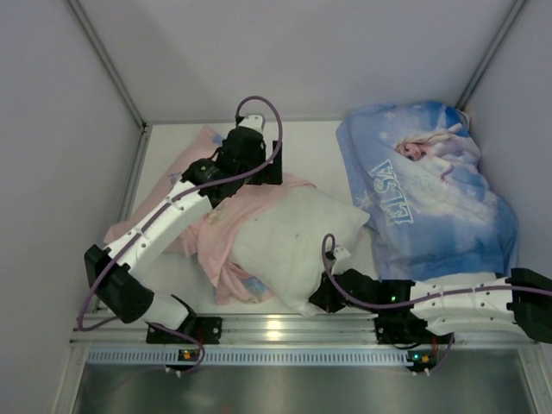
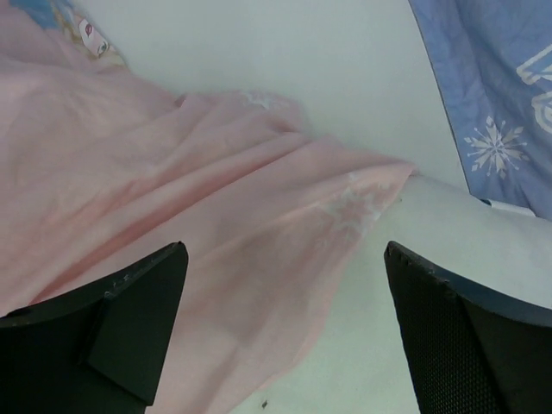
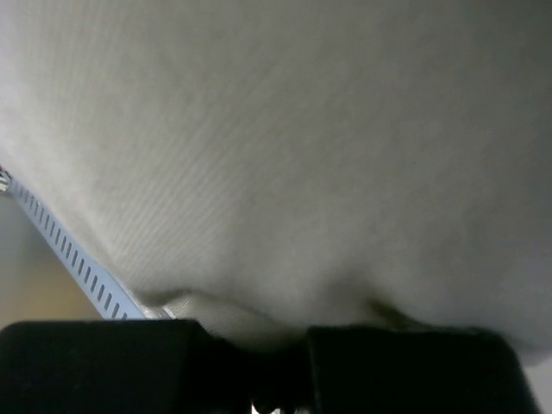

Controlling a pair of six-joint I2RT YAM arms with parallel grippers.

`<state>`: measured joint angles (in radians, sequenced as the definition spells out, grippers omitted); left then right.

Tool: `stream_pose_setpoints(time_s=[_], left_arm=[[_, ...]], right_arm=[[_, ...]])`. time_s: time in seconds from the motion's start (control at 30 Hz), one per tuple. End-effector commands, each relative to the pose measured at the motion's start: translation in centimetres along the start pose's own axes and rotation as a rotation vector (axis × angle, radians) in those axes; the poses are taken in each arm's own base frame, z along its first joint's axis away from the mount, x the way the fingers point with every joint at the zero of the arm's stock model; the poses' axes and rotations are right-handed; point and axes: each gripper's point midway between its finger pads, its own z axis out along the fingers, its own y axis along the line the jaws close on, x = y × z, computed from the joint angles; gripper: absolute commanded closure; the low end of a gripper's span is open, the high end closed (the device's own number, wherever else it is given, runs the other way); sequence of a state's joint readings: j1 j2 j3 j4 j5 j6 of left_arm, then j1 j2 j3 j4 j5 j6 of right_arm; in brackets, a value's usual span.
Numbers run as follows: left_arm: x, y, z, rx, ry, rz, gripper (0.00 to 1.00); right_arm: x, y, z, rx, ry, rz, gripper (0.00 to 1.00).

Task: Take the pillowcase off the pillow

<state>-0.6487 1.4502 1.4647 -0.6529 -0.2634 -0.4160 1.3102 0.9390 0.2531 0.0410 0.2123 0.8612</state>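
Observation:
The plain white pillow (image 1: 293, 241) lies mid-table with most of it bare. The pillowcase (image 1: 220, 243), pale pink side out, is bunched along its left and far edges. My left gripper (image 1: 263, 172) hovers over the far part of that pink fabric. In the left wrist view it (image 2: 286, 250) stands wide open, with the pink pillowcase (image 2: 172, 198) spread below and nothing pinched. My right gripper (image 1: 321, 297) is at the pillow's near corner. In the right wrist view it (image 3: 297, 332) is shut on a fold of the white pillow (image 3: 276, 155).
A second pillow in a blue Elsa-print case (image 1: 431, 190) lies at the back right, its edge showing in the left wrist view (image 2: 500, 103). A metal rail (image 1: 276, 328) runs along the near edge. Grey walls close in on the left, back and right.

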Motion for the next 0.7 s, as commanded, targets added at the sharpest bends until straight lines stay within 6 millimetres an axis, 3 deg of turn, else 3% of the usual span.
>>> stream_pose_setpoints(time_s=[0.0,0.03,0.13,0.3,0.4,0.53,0.63,0.67], left_arm=[[-1.0,-0.7,0.7,-0.046,-0.036,0.138,0.01],[-0.3,-2.2,1.1,-0.032,-0.024,0.190,0.01],[1.0,-3.4,2.0,-0.060,-0.011,0.315,0.01],[2.4,-4.6,2.9,-0.022,0.025,0.346,0.01],[2.3,-3.6,4.5,-0.122,0.020,0.373,0.01],[4.0,-1.7,8.2,-0.288,0.065,0.439,0.01],[4.1,-0.4,10.3,-0.424,0.070,0.475,0.01],[4.1,-0.4,10.8,-0.438,0.073,0.485,0.01]], right_arm=[[-0.3,1.9,0.3,-0.065,-0.043,0.038,1.00],[-0.5,2.1,0.2,-0.072,-0.047,0.035,1.00],[-1.1,2.7,0.1,-0.085,-0.060,0.028,1.00],[-1.7,2.9,-0.6,-0.097,-0.086,0.036,1.00],[-2.0,2.9,-1.1,-0.105,-0.099,0.051,1.00],[-2.7,3.0,-2.0,-0.122,-0.129,0.073,1.00],[-2.7,2.2,-2.4,-0.096,-0.142,0.089,1.00],[-2.7,2.3,-2.5,-0.100,-0.144,0.091,0.94]])
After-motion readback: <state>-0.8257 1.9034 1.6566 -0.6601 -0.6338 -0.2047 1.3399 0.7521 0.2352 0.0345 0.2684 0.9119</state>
